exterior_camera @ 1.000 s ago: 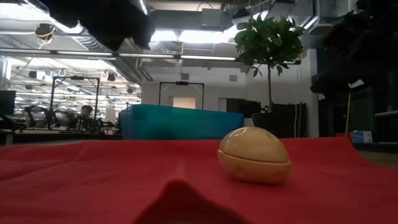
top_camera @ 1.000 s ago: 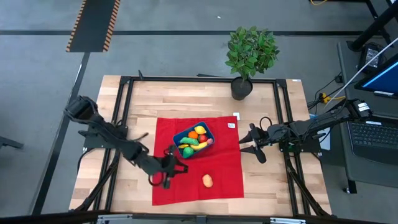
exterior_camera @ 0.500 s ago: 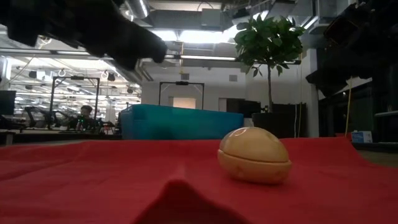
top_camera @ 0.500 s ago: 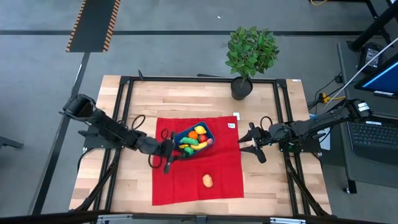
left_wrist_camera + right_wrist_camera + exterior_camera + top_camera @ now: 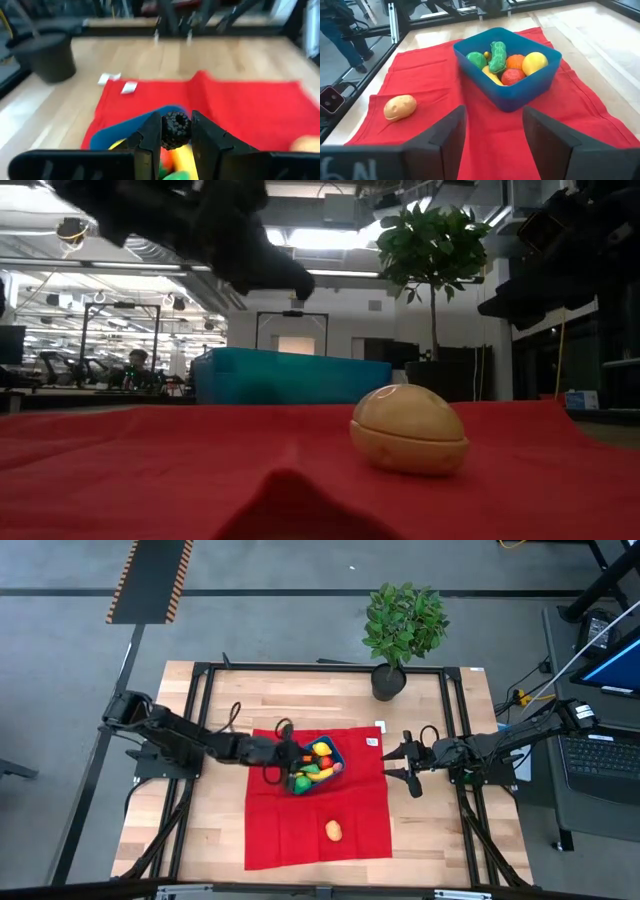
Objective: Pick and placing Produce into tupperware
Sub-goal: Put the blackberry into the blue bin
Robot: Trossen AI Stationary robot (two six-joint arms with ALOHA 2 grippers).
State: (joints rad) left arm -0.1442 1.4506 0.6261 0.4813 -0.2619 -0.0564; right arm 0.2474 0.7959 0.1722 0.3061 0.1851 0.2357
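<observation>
My left gripper (image 5: 287,756) is shut on a small dark knobbly berry (image 5: 175,129) and hangs over the left end of the blue tupperware (image 5: 331,754). The tupperware stands on a red cloth (image 5: 355,810) and holds several toy fruits (image 5: 506,62) in red, orange, yellow and green. A tan potato-like piece (image 5: 334,831) lies on the cloth nearer the front edge (image 5: 408,430). My right gripper (image 5: 397,766) waits open at the cloth's right edge, with nothing between its fingers (image 5: 445,137). My left gripper pinches the dark berry's two sides (image 5: 167,131) between its two fingers (image 5: 150,140). The fingers come from the table's left, slanting a little downward. The berry is lifted clear, above the tupperware's left end.
A potted plant (image 5: 402,628) stands at the table's far edge. Two small white tags (image 5: 120,82) lie by the cloth's far right corner. A dark metal frame (image 5: 455,740) runs around the tabletop. Bare cloth lies around the potato piece.
My left gripper has swung from the cloth's near left part toward the table's far edge and to the right, staying shut, and now hangs over the tupperware's left end. My right gripper has turned a little in place.
</observation>
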